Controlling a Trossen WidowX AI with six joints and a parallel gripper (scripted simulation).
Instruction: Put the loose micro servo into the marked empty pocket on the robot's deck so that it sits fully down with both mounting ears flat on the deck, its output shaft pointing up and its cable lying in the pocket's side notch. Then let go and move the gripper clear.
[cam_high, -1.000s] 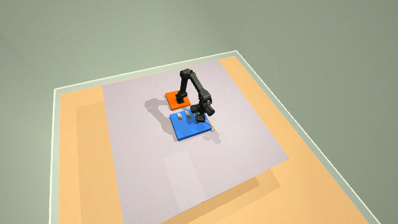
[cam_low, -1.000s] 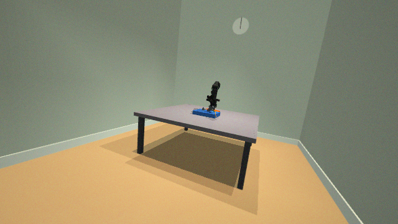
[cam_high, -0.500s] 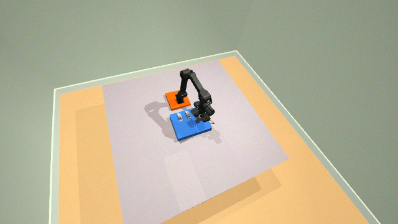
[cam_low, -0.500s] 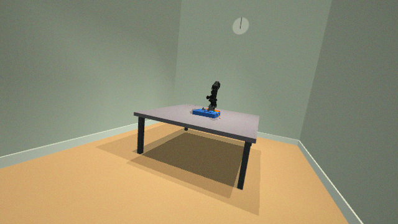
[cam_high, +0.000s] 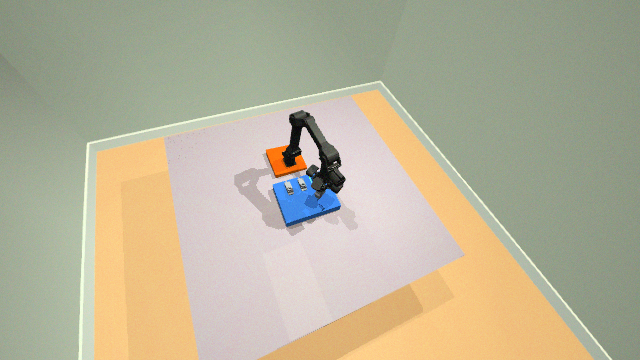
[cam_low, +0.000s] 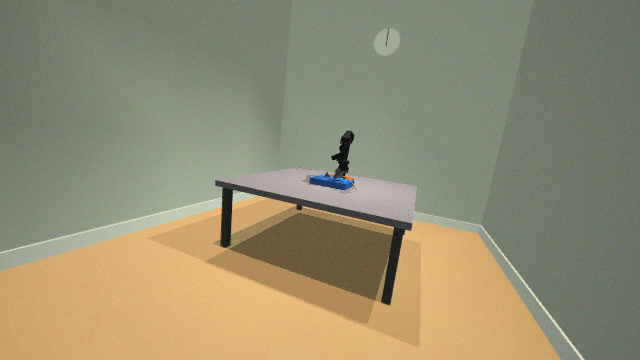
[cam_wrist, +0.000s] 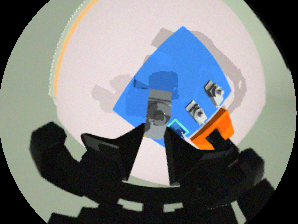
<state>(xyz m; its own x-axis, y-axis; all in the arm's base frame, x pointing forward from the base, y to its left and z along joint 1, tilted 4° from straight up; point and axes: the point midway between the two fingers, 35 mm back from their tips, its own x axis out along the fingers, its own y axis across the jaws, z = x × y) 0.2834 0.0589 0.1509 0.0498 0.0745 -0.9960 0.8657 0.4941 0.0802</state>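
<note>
The loose grey micro servo (cam_wrist: 159, 106) is held between the fingertips of my gripper (cam_wrist: 154, 127) (cam_high: 318, 195), above the blue deck (cam_high: 295, 214) (cam_wrist: 185, 55) (cam_low: 325, 182). Its round shaft boss faces the wrist camera. The marked pocket's cyan outline (cam_wrist: 183, 125) shows just right of the servo in the wrist view, partly hidden by the right finger. In the top view the arm mostly hides the pocket. An orange cable (cam_low: 354, 184) shows beside the deck in the exterior view; its course at the servo is unclear.
Two other grey servos (cam_high: 289, 188) (cam_high: 302, 184) (cam_wrist: 215, 93) (cam_wrist: 197, 112) sit in a row on the deck beside the marked pocket. The arm's orange base plate (cam_high: 278, 169) (cam_wrist: 226, 125) lies close behind the deck. Both are on the pale table (cam_high: 230, 300) (cam_low: 280, 182).
</note>
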